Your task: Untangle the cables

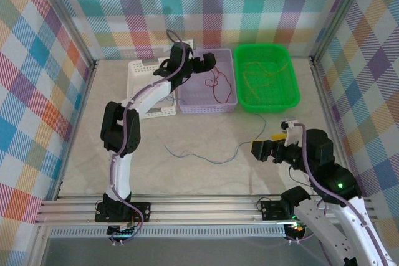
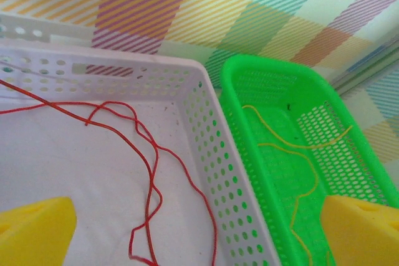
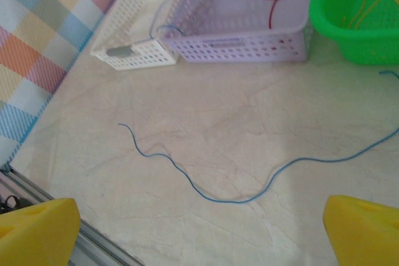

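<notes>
my left gripper (image 2: 199,235) hangs over the lilac basket (image 1: 206,107), jaws spread wide with nothing between the yellow foam pads (image 2: 37,232). the red wire (image 2: 152,182) lies loose on the basket floor under it, looping over itself. my right gripper (image 3: 199,228) hovers high over the table (image 3: 218,123), also fully open and empty, with the blue wire (image 3: 218,199) on the bare surface just ahead of it. the yellow wires (image 1: 262,73) sit in the green basket (image 1: 293,91), and a white basket (image 1: 140,70) stands on the far side of the lilac one.

as i judge it, red and yellow are sorted and the blue wire is the piece to deal with next. to do that well i would bring my right pads straight down over the low point of its curve, where it lies flat and apart from everything else, and close gently. it is hair-thin, so it can slip through the foam or get pushed aside instead of pinched. i would lift slowly so the long tail trails without snagging a basket corner.

the wires are limp and wavy and take whatever shape they fall in. the baskets are stiff plastic with walls full of holes and rounded rims, which could catch a strand. the table is smooth, pale and marbled, so it gives little friction.
</notes>
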### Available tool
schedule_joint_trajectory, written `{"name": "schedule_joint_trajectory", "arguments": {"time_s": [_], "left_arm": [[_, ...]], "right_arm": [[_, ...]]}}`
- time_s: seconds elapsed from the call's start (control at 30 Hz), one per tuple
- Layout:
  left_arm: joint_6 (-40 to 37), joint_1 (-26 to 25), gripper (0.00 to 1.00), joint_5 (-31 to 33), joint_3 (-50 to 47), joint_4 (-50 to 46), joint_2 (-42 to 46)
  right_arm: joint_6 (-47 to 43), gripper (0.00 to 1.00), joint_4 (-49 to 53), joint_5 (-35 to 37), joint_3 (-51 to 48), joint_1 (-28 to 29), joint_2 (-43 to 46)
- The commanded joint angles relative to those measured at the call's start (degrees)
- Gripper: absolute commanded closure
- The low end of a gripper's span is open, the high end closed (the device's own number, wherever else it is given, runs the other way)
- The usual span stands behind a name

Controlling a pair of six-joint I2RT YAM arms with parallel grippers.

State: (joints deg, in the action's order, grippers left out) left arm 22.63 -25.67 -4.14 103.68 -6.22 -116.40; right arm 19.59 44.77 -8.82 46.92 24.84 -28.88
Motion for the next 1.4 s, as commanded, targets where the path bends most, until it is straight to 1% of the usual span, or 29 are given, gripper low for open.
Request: {"name": "schedule_joint_trajectory", "arguments": {"time_s": [0.0,0.07,0.1,0.2,0.23,0.3,0.4,0.5,0.6,0.77,0.9,1.0,1.03,1.07,1.17,1.37], "left_arm": [[2.84,0.80,0.00,3.14,-3.29,-7.00,8.80],[2.72,0.91,0.00,4.38,-8.13,-7.74,12.19],[2.31,0.73,0.00,6.19,-9.39,-9.05,13.54],[3.64,0.95,0.00,9.11,-9.98,-17.48,15.68],[4.69,1.12,0.00,9.51,-11.04,-18.76,16.56],[6.88,1.65,0.00,10.09,-16.61,-18.83,19.77],[9.80,2.38,0.00,8.84,-22.89,-19.46,23.42],[10.58,2.38,0.00,7.96,-25.72,-21.38,24.94],[10.77,2.39,0.01,8.67,-27.46,-22.61,25.67],[10.73,2.38,0.07,7.83,-29.45,-23.25,24.92],[9.78,2.38,0.14,9.61,-30.09,-23.16,23.37],[8.98,2.38,0.20,10.72,-28.72,-23.87,20.89],[8.83,2.38,0.20,11.12,-28.25,-24.01,20.12],[8.77,2.45,0.23,11.48,-27.60,-24.19,19.31],[8.08,2.47,0.34,11.60,-25.27,-24.43,16.97],[6.66,2.47,0.35,13.57,-19.21,-27.04,10.68]], "right_arm": [[-0.88,0.00,1.12,0.90,0.81,0.42,-2.83],[-0.79,0.00,0.95,0.91,0.74,0.35,-4.03],[-0.79,0.00,0.85,0.83,0.72,0.30,-4.57],[-0.87,0.00,1.10,0.73,0.72,0.33,-5.43],[-0.92,0.00,1.10,0.78,0.72,0.30,-5.39],[-0.96,0.00,1.07,0.65,0.66,0.31,-5.14],[-0.96,0.00,0.77,0.15,0.51,0.41,-4.78],[-0.84,0.00,0.38,-0.58,0.33,0.37,-5.23],[-0.86,0.00,0.42,-1.12,0.28,0.36,-5.40],[-0.70,0.00,0.35,-1.20,0.12,0.38,-4.39],[-0.63,0.00,0.10,-1.44,-0.06,0.38,-4.33],[-0.73,0.00,0.31,-1.73,0.02,0.38,-4.61],[-0.70,0.00,0.26,-1.79,0.02,0.43,-4.67],[-0.82,0.00,0.25,-1.87,0.02,0.39,-4.69],[-0.76,0.00,0.27,-1.56,0.03,0.43,-4.47],[-0.93,0.00,0.14,-2.23,0.02,0.38,-4.44]]}}
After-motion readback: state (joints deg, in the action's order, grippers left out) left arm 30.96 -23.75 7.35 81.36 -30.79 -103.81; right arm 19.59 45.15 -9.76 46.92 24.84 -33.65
